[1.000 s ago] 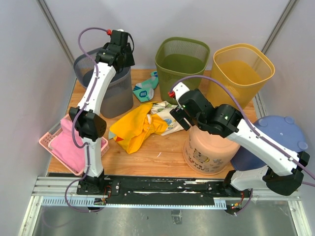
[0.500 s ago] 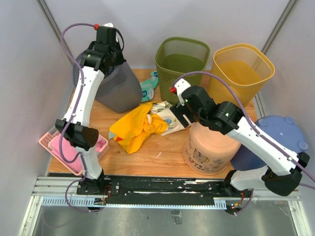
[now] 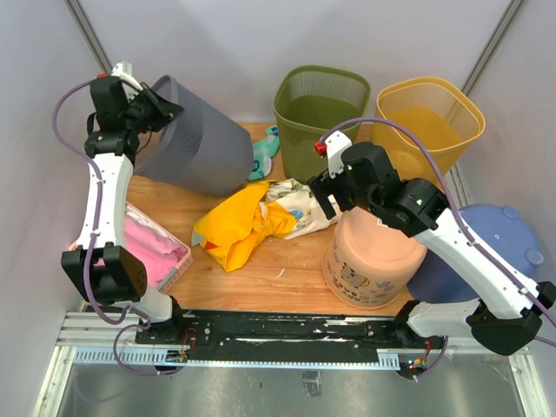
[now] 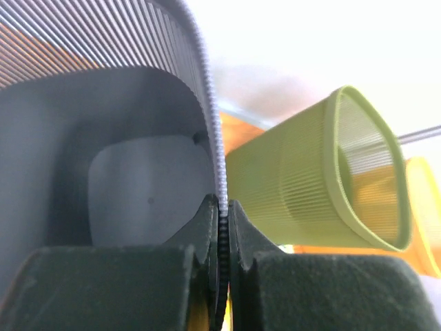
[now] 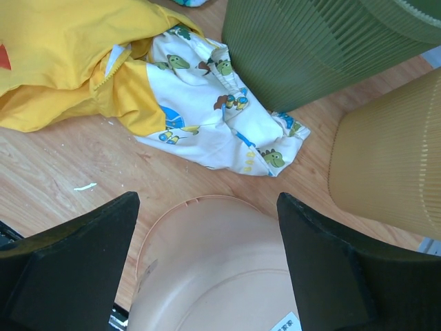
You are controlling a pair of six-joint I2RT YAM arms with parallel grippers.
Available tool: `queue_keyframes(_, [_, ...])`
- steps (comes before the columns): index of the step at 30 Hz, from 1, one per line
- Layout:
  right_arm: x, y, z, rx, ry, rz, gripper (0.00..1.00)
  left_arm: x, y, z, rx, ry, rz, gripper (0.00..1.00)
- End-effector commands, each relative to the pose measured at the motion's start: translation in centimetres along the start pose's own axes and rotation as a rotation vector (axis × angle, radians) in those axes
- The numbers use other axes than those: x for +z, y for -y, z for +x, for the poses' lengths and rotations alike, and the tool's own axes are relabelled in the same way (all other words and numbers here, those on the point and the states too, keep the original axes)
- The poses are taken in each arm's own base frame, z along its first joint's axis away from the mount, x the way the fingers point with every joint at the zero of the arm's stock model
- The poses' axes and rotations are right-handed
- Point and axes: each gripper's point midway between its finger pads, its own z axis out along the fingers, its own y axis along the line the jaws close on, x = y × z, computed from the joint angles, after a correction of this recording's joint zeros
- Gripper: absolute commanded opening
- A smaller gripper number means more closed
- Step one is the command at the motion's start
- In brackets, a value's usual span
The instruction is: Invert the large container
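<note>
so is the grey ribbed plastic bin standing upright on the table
No, the grey ribbed plastic bin is tipped steeply with its mouth toward the left, its rim clamped in the left jaws.

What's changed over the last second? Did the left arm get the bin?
The left pincer closed on the rim of the grey basket and swung left, tipping it steeply. The right pincer, open above the peach bucket, barely shifted. The green basket, yellow basket and clothes stayed put.
</note>
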Motion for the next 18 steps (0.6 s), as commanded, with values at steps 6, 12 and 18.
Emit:
queue_keyframes(6, [0.5,-0.8,0.5,0.032,-0.003,-0.049,0.83,0.4,-3.1,2.3,-0.097,-0.032,0.146,0.00])
queue_keyframes(12, [0.7,-0.9,0.8,0.042,-0.004,-0.045,0.83,1.1,-10.4,4.8,-0.042,-0.092,-0.168,0.49])
queue_keyframes(18, [0.7,-0.8,1.1,0.049,-0.007,-0.041,0.83,0.4,-13.5,3.9,0.038,-0.107,-0.353,0.93])
